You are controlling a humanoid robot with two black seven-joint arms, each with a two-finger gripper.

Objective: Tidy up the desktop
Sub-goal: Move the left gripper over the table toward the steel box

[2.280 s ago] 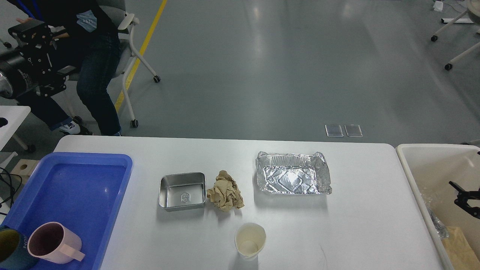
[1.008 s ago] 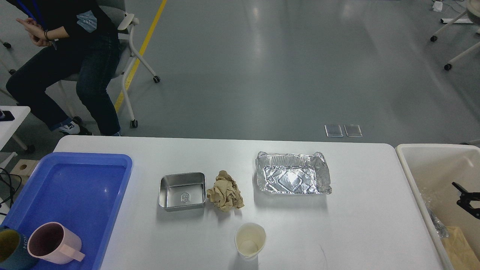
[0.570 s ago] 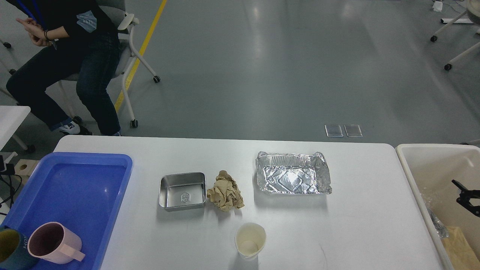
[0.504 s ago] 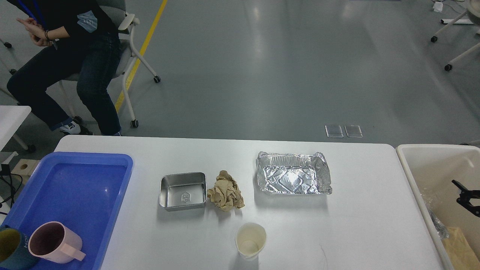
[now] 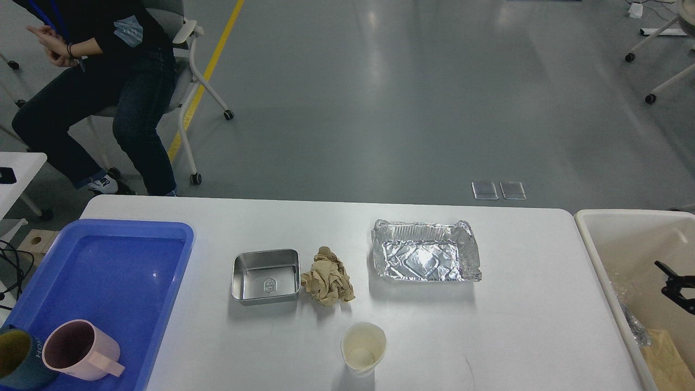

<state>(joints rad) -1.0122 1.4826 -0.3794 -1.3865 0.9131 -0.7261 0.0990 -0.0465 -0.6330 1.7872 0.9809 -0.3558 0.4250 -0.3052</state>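
Grey, glossy floor stretches behind the desktop (image 5: 516,304), a smooth white counter with rounded corners that fills the lower half of the head view. Take the steel tin (image 5: 266,276) near its middle as landmark: one shallow rectangular box of brushed metal with rounded corners and a small stamped emblem on its floor. Touching its right side lies one crumpled wad of brown paper (image 5: 328,282), soft and creased. Further right, well apart, sits one foil tray (image 5: 425,257), rectangular, wrinkled and shiny, its rim bent. Nearer the camera than the wad stands one cream paper cup (image 5: 363,348), round and upright. Left of the tin, one blue plastic tray (image 5: 179,255) holds two mugs at its near corner: a matte pink mug (image 5: 76,350) with a handle, and a dark teal mug (image 5: 16,355) touching it. Far right of the tin, one cream plastic bin (image 5: 592,239) stands beside the counter, and the right gripper (image 5: 676,285) shows above it at the frame edge; whether its jaws are apart or together, I cannot tell. No left gripper is in view.
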